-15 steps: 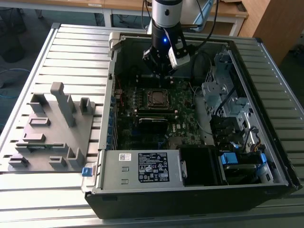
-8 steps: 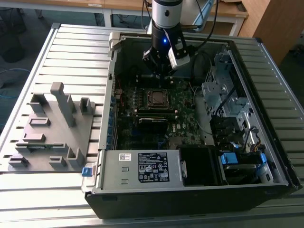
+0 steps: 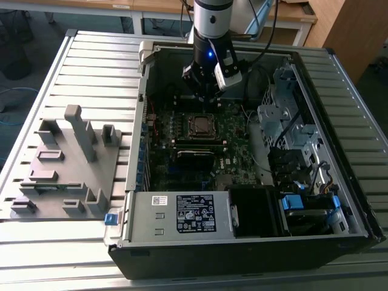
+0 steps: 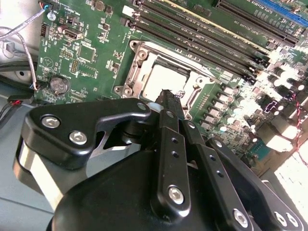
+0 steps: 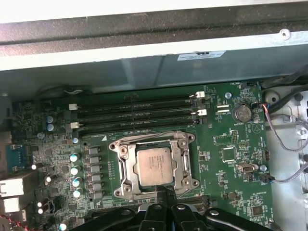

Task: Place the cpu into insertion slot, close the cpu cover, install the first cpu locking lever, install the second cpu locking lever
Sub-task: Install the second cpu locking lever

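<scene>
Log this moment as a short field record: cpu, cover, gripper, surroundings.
cpu: seated in the insertion slot, silver top showing
cpu cover: down, framing the chip
gripper: jaws shut, tips at the socket's edge, holding nothing
memory slots: alongside the socket on the motherboard

One cpu (image 5: pixel 153 166) is sitting in one insertion slot (image 5: pixel 126 168), with one cpu cover (image 5: pixel 180 169) lying closed around it. Four long memory slots (image 5: pixel 137 113) are running beside the socket. One coin cell battery (image 5: pixel 241 113) is showing on one green motherboard (image 5: pixel 231 159). One computer case (image 3: pixel 254 242) is lying on the surface (image 3: pixel 91 54), beside one grey fixture block (image 3: pixel 66 170).
</scene>
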Robot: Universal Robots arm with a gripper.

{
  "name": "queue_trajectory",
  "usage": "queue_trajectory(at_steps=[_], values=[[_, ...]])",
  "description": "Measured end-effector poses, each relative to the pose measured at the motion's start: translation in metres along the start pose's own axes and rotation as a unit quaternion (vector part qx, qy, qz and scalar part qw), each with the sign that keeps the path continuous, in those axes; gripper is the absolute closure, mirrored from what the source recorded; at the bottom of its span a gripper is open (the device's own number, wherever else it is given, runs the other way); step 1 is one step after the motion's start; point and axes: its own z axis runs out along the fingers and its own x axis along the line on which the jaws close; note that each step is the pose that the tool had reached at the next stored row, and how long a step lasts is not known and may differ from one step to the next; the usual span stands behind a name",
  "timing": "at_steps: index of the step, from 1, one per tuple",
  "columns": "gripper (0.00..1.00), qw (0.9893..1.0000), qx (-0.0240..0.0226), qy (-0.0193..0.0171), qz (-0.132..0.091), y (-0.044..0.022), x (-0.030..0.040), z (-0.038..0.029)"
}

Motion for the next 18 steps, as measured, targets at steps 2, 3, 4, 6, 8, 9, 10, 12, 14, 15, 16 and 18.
queue_trajectory(at_steps=[2,3,4,6,8,9,10,12,14,15,16,18], values=[[0.90,1.0000,0.0002,0.0001,0.000,-0.0001,0.0000,0.0004],[0.90,1.0000,0.0002,0.0001,0.000,-0.0002,0.0001,0.0006],[0.90,1.0000,0.0000,0.0000,0.000,-0.0004,0.0001,0.0008],[0.90,1.0000,0.0001,0.0000,0.000,-0.0014,-0.0001,0.0010],[0.90,1.0000,0.0001,0.0000,0.000,-0.0027,-0.0002,0.0013],[0.90,1.0000,0.0000,0.0000,0.000,-0.0035,-0.0003,0.0015],[0.90,1.0000,0.0000,0.0000,0.000,-0.0040,-0.0004,0.0017],[0.90,1.0000,-0.0001,0.0000,0.000,-0.0047,-0.0005,0.0024],[0.90,1.0000,0.0001,0.0000,0.000,-0.0057,-0.0005,0.0029],[0.90,1.0000,0.0001,0.0000,0.000,-0.0061,-0.0006,0.0033],[0.90,1.0000,0.0002,0.0000,0.000,-0.0065,-0.0006,0.0037],[0.90,1.0000,0.0004,0.0000,0.000,-0.0074,-0.0006,0.0046]])
